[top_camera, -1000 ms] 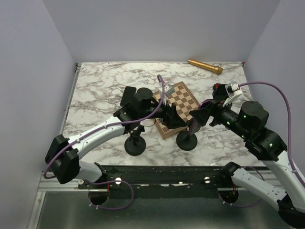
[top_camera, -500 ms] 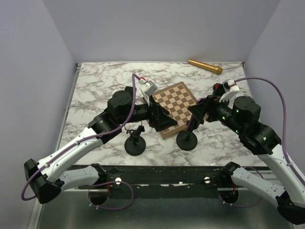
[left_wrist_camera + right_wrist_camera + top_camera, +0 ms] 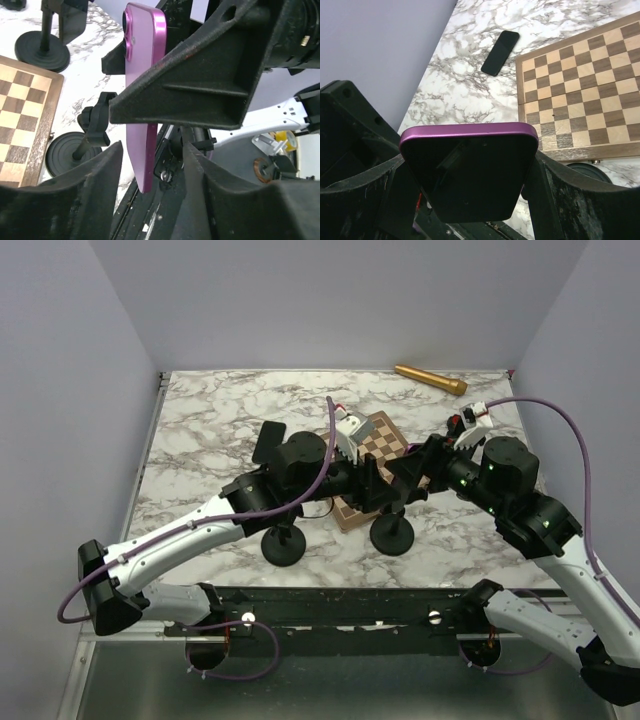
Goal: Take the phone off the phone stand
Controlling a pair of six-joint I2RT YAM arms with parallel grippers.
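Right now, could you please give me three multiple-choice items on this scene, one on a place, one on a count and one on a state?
1. Where does the black phone lie?
A on the table beside the chessboard
B on the chessboard
C under the chessboard

2. How many stands show from the top?
A one
B two
C four

3. What is the right gripper doing?
A open, empty
B holding the black phone
C shut on the purple phone

Key:
1 A, it lies flat on marble next to the board.
2 B, two round black bases stand near the front edge.
3 C, its fingers press both sides of the purple phone.
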